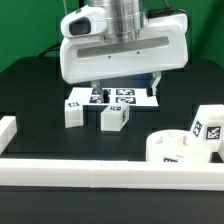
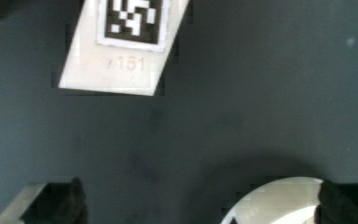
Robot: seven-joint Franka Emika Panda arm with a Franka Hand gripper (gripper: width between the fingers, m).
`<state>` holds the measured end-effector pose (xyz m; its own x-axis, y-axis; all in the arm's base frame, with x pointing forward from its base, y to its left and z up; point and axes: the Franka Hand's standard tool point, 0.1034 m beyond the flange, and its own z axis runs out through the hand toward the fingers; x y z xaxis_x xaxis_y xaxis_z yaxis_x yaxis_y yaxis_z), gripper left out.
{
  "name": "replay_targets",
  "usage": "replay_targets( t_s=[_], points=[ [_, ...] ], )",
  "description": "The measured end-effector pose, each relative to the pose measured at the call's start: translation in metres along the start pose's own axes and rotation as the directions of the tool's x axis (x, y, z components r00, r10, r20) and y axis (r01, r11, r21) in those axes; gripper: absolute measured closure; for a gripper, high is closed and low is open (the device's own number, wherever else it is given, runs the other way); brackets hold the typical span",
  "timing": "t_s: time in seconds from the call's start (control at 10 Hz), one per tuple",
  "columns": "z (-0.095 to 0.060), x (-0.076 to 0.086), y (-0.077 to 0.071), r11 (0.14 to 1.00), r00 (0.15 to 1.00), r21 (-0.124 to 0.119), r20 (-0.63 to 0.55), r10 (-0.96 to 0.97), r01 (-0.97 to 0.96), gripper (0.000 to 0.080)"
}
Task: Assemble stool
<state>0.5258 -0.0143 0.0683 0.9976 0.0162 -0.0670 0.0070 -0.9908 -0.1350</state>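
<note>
White leg block (image 1: 115, 116) sits near the end effector (image 1: 126, 92); it is spread, empty

the black table (image 1: 35, 85) carries the marker board (image 1: 122, 97), lying flat toward twelve o'clock in the exterior view. just in front of it stand the first leg block (image 1: 76, 108) and, at its three o'clock, the second leg block (image 1: 115, 117). the round seat (image 1: 172, 148) sits at four o'clock, with the third leg block (image 1: 208, 126) just beside it. a white border rail (image 1: 100, 176) runs along the six o'clock edge
</note>
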Motion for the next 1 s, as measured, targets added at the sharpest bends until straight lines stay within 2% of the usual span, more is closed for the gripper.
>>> replay_targets(
  t_s=[0.2,0.3,0.5,0.7,0.8,1.0],
  points=[
    [0.01,-0.02,0.022,0.991,0.988,0.017,0.079,0.131,-0.132,0.015],
    [0.014,-0.025,0.03,0.985,0.982,0.03,0.093,0.167,-0.17,0.015],
    [0.012,-0.022,0.024,0.987,0.984,0.029,0.093,0.152,-0.155,0.015],
    [0.013,-0.023,0.025,0.987,0.984,0.029,0.094,0.153,-0.156,0.015],
    [0.014,-0.032,0.019,0.985,0.966,0.056,0.208,0.15,-0.165,0.015],
    [0.012,-0.031,0.029,0.965,0.897,0.084,0.397,0.195,-0.247,0.015]
  ],
)
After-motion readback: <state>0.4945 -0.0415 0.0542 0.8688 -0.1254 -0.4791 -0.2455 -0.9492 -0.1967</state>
